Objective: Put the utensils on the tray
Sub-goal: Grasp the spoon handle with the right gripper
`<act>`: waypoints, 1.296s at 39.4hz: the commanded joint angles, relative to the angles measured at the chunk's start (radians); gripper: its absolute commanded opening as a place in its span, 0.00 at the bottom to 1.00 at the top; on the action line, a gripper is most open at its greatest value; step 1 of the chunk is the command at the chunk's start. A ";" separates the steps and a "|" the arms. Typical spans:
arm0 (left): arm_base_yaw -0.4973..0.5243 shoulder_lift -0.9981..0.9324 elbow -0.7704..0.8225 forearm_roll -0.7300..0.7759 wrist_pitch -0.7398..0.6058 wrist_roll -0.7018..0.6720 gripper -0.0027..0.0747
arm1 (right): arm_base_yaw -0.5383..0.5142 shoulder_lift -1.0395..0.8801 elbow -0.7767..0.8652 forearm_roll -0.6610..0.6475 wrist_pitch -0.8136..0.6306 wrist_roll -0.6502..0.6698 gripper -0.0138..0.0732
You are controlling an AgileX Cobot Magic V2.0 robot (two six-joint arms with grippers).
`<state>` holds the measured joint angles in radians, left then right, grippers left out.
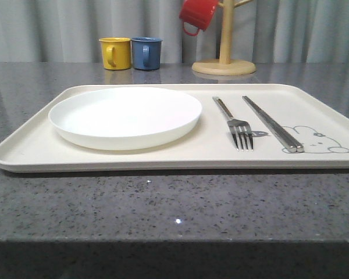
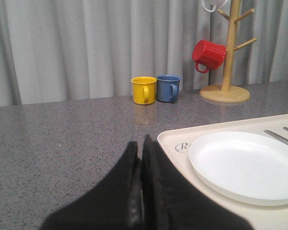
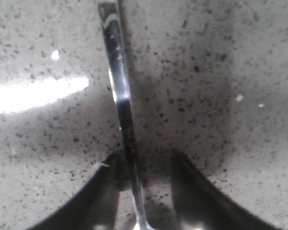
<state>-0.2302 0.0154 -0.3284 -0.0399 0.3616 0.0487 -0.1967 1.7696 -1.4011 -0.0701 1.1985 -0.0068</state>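
The fork (image 1: 238, 125) lies on the cream tray (image 1: 29, 148), tines toward the camera in the front view, just to the right of the round white plate (image 1: 125, 116). To its right, close by and roughly parallel, the pair of chopsticks (image 1: 271, 123) rests on the tray too, its near ends over the rabbit drawing (image 1: 317, 139). The tray sits on the grey speckled worktop (image 1: 163, 203), and the plate takes up the tray's left half.

A third piece of cutlery is off the tray — a slim shiny metal handle (image 3: 121, 100), seen in the right wrist view lying on the speckled worktop. It runs down between the two dark fingers of the right end effector (image 3: 143, 167), which stand apart on either side of it; the handle sits close to one finger, and whether either finger touches it I cannot tell. What kind of utensil it is cannot be told either.

The left end effector (image 2: 140, 153) has its black fingers pressed together with nothing between them, held back from the tray, out of the front view.

At the back of the worktop stand a yellow mug (image 1: 115, 53) and a blue mug (image 1: 146, 53), side by side — and to their right a wooden mug tree (image 1: 224, 58) with a red mug (image 1: 198, 14) hanging from it.
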 commanded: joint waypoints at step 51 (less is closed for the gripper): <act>0.002 0.014 -0.023 -0.011 -0.087 -0.009 0.01 | 0.465 -0.151 -0.068 0.173 0.072 0.225 0.09</act>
<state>-0.2302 0.0154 -0.3284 -0.0399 0.3616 0.0487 0.2656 1.6224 -1.4394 0.1078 1.2350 0.2032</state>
